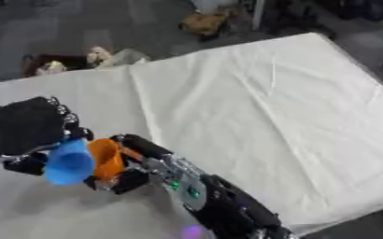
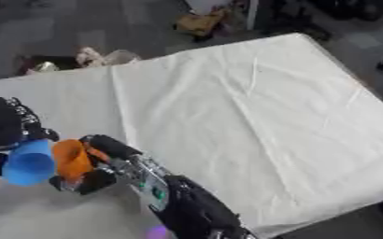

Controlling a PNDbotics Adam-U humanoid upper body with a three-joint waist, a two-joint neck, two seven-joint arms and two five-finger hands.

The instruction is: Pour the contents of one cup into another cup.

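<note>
White-clothed table [image 1: 252, 102] | left robot hand [image 1: 27, 126] grips blue cup [image 1: 68, 162] | right robot hand [image 1: 133, 163] grips orange cup [image 1: 105, 158]

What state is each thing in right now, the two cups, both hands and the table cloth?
Blue cup: held in the left hand, lifted, tipped on its side beside the orange cup.
Orange cup: held in the right hand, lifted, touching the blue cup.
Left hand: shut on the blue cup.
Right hand: shut on the orange cup.
Cloth: spread over the table, creased.
</note>
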